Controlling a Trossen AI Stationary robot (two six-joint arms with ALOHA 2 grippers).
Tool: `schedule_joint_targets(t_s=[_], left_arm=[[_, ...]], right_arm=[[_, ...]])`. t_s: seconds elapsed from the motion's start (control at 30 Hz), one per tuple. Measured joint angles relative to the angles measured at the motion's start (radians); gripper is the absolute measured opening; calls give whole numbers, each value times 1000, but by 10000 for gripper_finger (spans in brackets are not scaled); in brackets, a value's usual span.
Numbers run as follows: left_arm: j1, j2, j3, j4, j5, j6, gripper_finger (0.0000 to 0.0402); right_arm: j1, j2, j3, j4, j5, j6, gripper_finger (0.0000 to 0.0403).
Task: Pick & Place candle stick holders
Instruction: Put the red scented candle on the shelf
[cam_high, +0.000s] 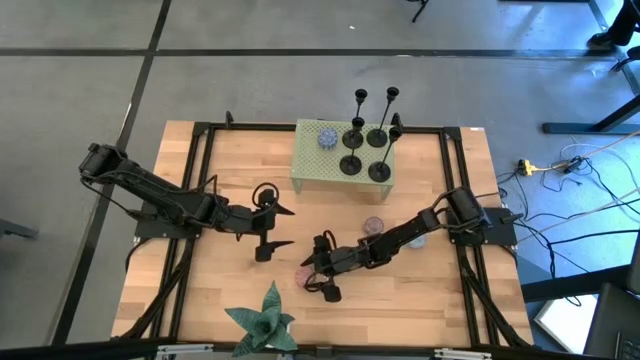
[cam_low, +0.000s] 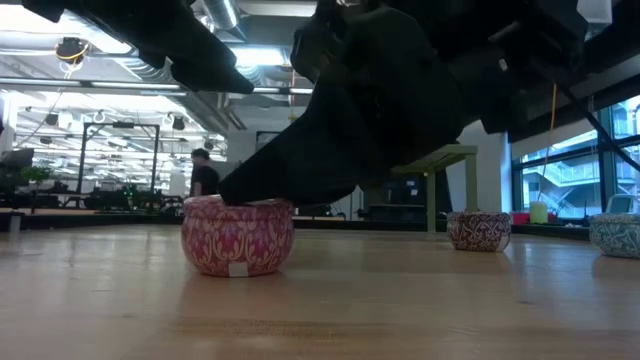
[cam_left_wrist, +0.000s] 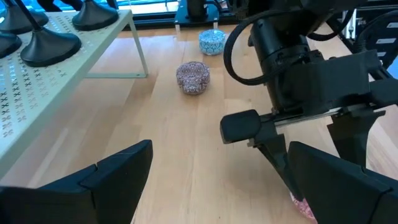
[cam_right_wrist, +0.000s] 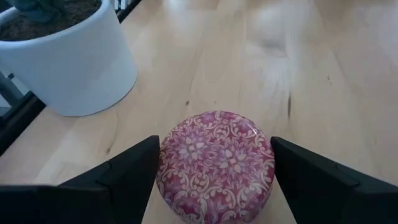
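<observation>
Several black candle stick holders (cam_high: 365, 135) stand by their disc bases on a pale green perforated stand (cam_high: 318, 168) at the far middle of the table; four bases (cam_left_wrist: 50, 43) show in the left wrist view. My right gripper (cam_right_wrist: 214, 146) is open, low over a pink patterned tin (cam_right_wrist: 214, 165), one finger on each side of it. The tin rests on the table (cam_low: 237, 235). My left gripper (cam_high: 278, 228) hangs open above the table's middle, left of the right gripper, holding nothing. My right gripper's fingers (cam_right_wrist: 134, 168) stand close beside the pink tin's round wall, slanting down from the table's right. I cannot tell whether they touch it. The tin sits flat on the table.
Two more patterned tins (cam_high: 373, 225) (cam_high: 415, 238) lie near the right arm, and a blue one (cam_high: 327, 137) sits on the stand. A green star-shaped plant in a white pot (cam_right_wrist: 68, 62) stands at the near edge, close to the pink tin.
</observation>
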Motion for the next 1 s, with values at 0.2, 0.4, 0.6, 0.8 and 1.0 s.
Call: schedule_joint_targets(t_s=[0.2, 0.4, 0.6, 0.8, 1.0], left_arm=[[0, 0, 0, -1, 8, -1, 373], [0, 2, 0, -1, 62, -55, 373], [-1, 85, 0, 5, 106, -61, 373], [-1, 211, -1, 69, 154, -60, 373], [-1, 311, -1, 226, 332, -52, 373]], right_arm=[[0, -1, 1, -6, -1, -5, 305], [0, -17, 0, -33, 0, -28, 305], [0, -85, -1, -150, 37, -51, 305], [0, -133, -1, -186, 61, -98, 305], [0, -242, -2, -324, 61, -97, 305]])
